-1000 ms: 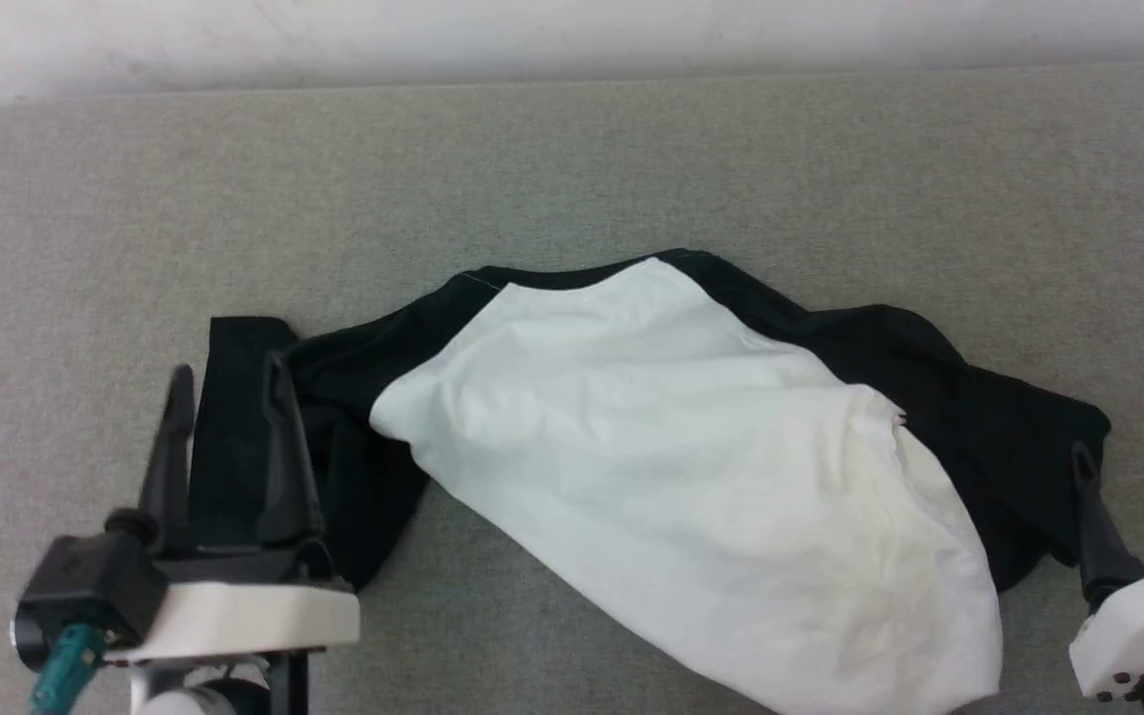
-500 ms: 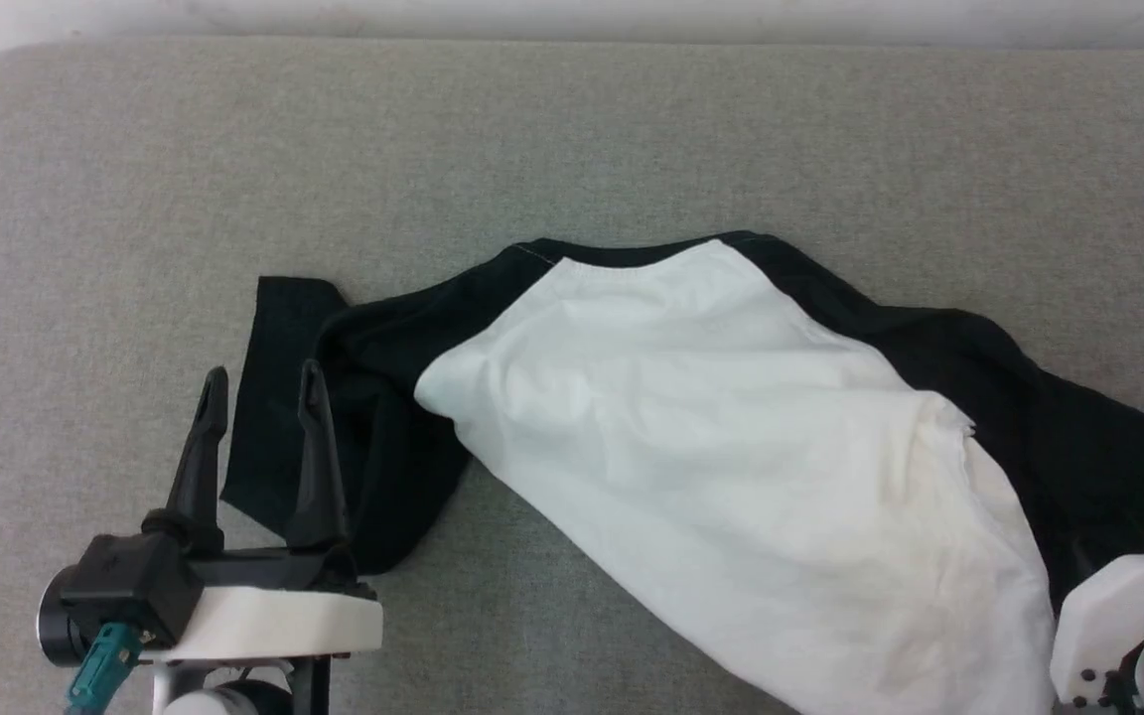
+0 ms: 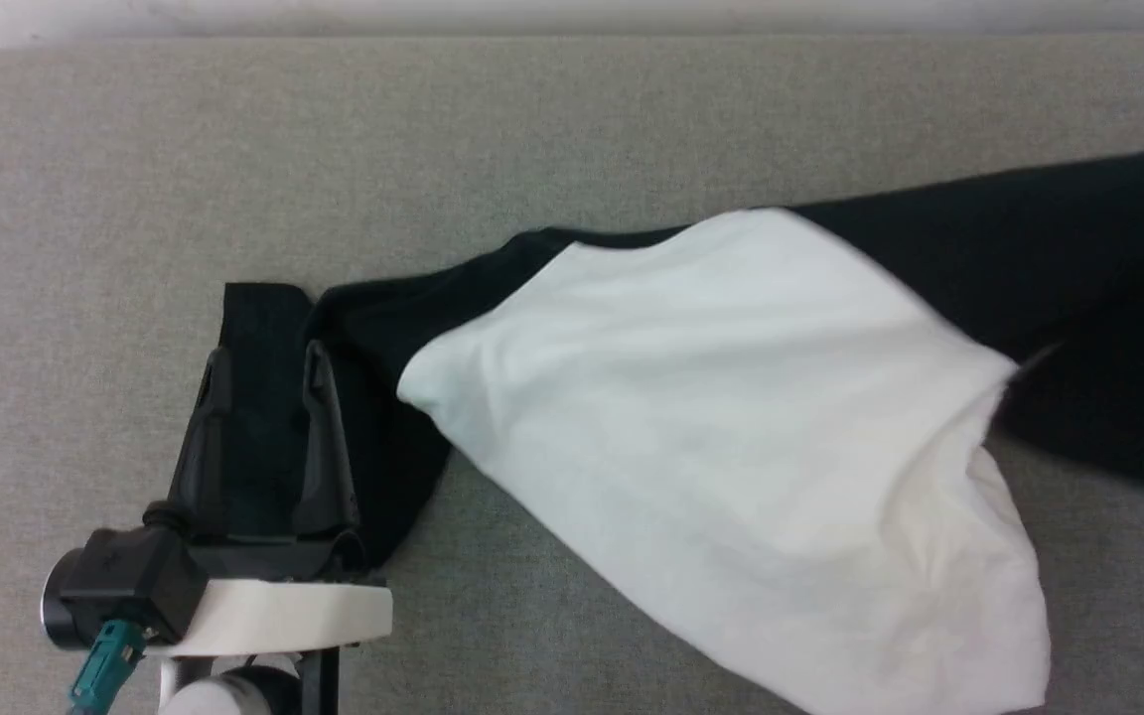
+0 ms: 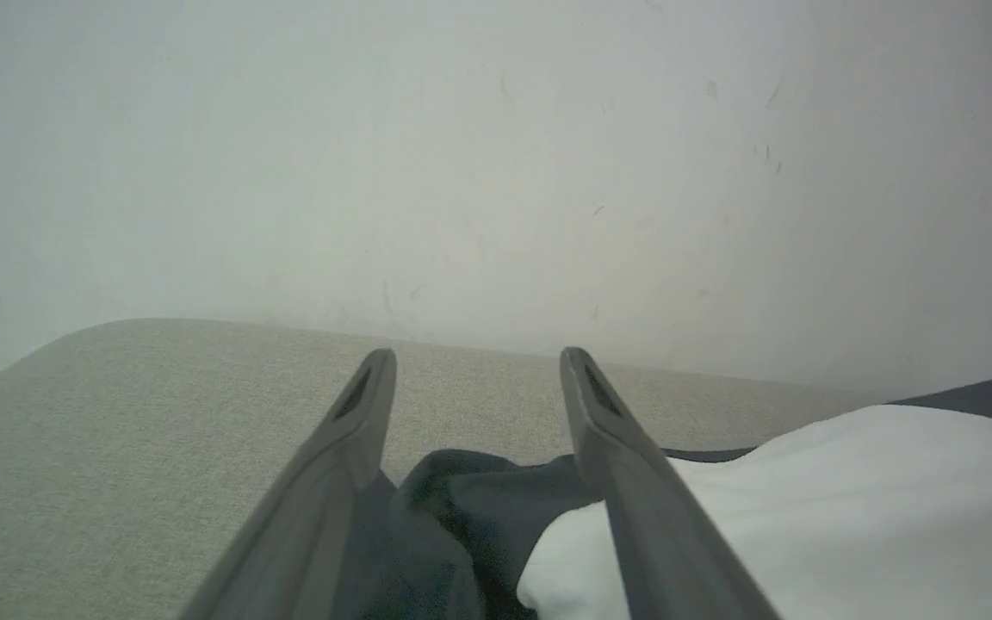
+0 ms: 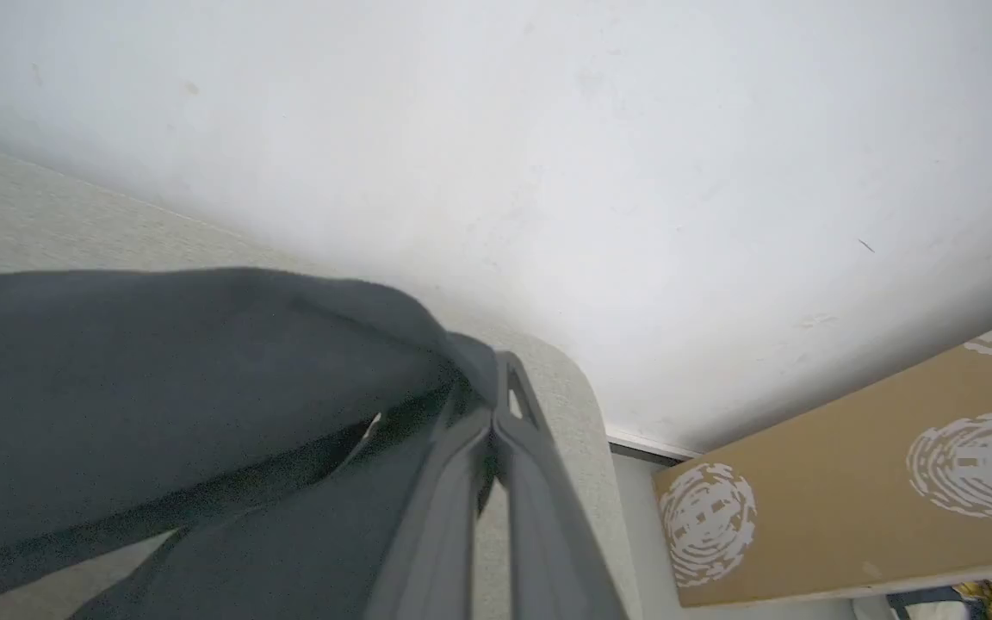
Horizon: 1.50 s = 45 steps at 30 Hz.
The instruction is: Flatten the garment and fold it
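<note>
Two grippers are at one garment (image 3: pixel 711 417), a white shirt with black sleeves, which lies crumpled on the grey cloth-covered surface (image 3: pixel 632 129). At the left, the left gripper (image 3: pixel 266 356) has its jaws wide apart and holds nothing. The end of one black sleeve (image 3: pixel 259 318) lies under and between its two fingers, and whether they touch it I cannot tell. The white body begins just to the right of this gripper. Further right, the other sleeve (image 3: pixel 1078 268) is stretched out. In the right wrist view the right gripper (image 5: pixel 500 387) is closed tightly on the edge of this sleeve, and the dark cloth hangs to the left of its fingers. Behind it is a white wall (image 5: pixel 548 129), and a brown board (image 5: pixel 849 491) with white prints is to the right of the gripper.
</note>
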### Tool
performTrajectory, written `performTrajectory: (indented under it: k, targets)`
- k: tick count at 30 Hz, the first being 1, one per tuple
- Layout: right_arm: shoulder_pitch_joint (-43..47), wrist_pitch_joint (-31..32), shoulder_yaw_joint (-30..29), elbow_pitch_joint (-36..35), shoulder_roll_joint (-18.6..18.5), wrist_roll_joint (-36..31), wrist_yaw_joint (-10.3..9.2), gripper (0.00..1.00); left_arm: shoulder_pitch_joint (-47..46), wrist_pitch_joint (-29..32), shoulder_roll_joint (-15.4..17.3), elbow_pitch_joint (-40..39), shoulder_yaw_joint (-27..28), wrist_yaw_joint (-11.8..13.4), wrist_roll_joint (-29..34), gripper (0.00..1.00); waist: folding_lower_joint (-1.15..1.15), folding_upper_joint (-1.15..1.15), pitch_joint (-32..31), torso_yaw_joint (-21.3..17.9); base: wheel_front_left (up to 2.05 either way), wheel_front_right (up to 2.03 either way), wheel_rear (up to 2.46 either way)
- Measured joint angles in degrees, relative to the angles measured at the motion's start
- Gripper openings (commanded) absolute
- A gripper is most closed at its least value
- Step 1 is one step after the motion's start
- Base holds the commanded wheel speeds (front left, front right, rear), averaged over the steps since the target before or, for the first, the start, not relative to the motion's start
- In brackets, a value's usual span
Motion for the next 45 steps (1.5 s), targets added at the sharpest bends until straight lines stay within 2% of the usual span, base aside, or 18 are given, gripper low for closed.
performTrajectory:
  k: [5,8,9,10,12,13,14,16,19,23,25,29,35,39,45]
  targets:
    - [-8.81,2.14,0.94,8.27,-11.38,2.22,0.00,0.00,-2.47,-0.07,-0.56,0.24,-1.11,-0.66,0.19,1.00,0.01,0.00,2.73,0.57,0.00,0.00,0.00]
    - [-11.67,2.02,2.32,14.45,-14.51,2.55,0.01,0.00,-3.47,-0.23,-1.04,0.87,-1.70,-1.08,0.19,1.00,0.01,0.00,4.50,1.47,0.00,0.00,0.00]
    - [-12.33,2.02,2.61,16.56,-14.55,2.69,0.01,0.06,-3.86,-0.33,-1.23,1.11,-1.93,-1.13,0.19,1.00,0.01,0.00,5.04,1.85,0.00,0.00,0.00]
    - [-12.85,2.08,3.07,18.55,-14.37,2.71,0.01,0.14,-4.17,-0.48,-1.51,1.33,-2.02,-1.45,0.19,1.00,0.01,0.00,5.50,2.28,0.00,0.00,0.00]
    - [-13.05,3.50,3.74,22.07,-13.58,2.56,0.01,0.42,-4.70,-0.51,-1.94,1.79,-2.46,-1.53,0.19,1.00,0.01,0.00,6.26,3.20,0.00,0.00,0.00]
    - [-13.04,4.26,3.78,23.65,-12.66,2.60,0.01,0.63,-4.87,-0.55,-2.01,2.02,-2.58,-1.54,0.19,1.00,0.00,0.00,6.58,3.59,0.00,0.00,0.00]
    - [-13.04,4.95,3.69,25.03,-11.60,2.54,0.01,1.00,-4.97,-0.55,-2.08,2.26,-2.68,-1.57,0.19,1.00,0.00,0.00,6.87,3.94,0.00,0.00,0.00]
    - [-13.00,6.00,4.05,26.75,-10.09,2.36,0.01,1.00,-5.10,-0.56,-2.24,2.98,-2.98,-1.60,0.18,1.00,0.02,0.00,7.08,4.53,0.00,0.00,0.00]
    - [-13.15,3.52,5.15,25.65,-9.21,2.10,0.01,1.00,-5.11,-0.55,-2.18,3.47,-2.97,-1.60,0.19,1.00,-0.01,0.00,6.36,4.77,0.00,0.00,0.00]
    - [-14.73,0.33,7.90,20.48,-7.88,3.53,0.00,1.00,-5.01,-0.49,-1.91,3.78,-2.82,-1.60,0.16,1.00,0.00,0.00,4.57,4.54,0.00,0.00,0.00]
    - [-14.86,0.45,9.34,16.91,-5.47,6.61,0.00,1.00,-4.53,-0.44,-1.75,3.81,-2.80,-1.58,0.10,1.00,-0.01,0.00,3.29,4.22,0.00,0.00,0.00]
    - [-10.53,5.98,14.49,9.39,-0.54,12.56,0.01,1.00,-2.96,0.01,-1.55,3.57,-2.81,-1.49,0.07,1.00,-0.02,0.00,0.32,3.15,0.00,0.00,0.00]
    - [2.29,13.80,21.71,2.40,2.75,16.83,0.00,1.00,-2.38,0.37,-1.33,2.55,-3.15,-1.47,0.05,1.00,-0.02,0.00,-2.68,2.21,0.00,0.00,0.00]
    - [7.64,15.70,25.80,2.57,2.91,16.86,0.00,1.00,-2.35,0.36,-1.41,2.59,-3.47,-1.46,-0.02,1.00,-0.01,0.00,-2.90,3.01,0.00,0.00,0.00]
    - [8.73,13.45,29.04,9.10,3.15,14.38,-0.01,1.00,-2.33,0.26,-1.68,2.82,-3.74,-1.45,-0.41,1.00,-0.01,0.00,-1.85,5.31,0.00,0.00,0.00]
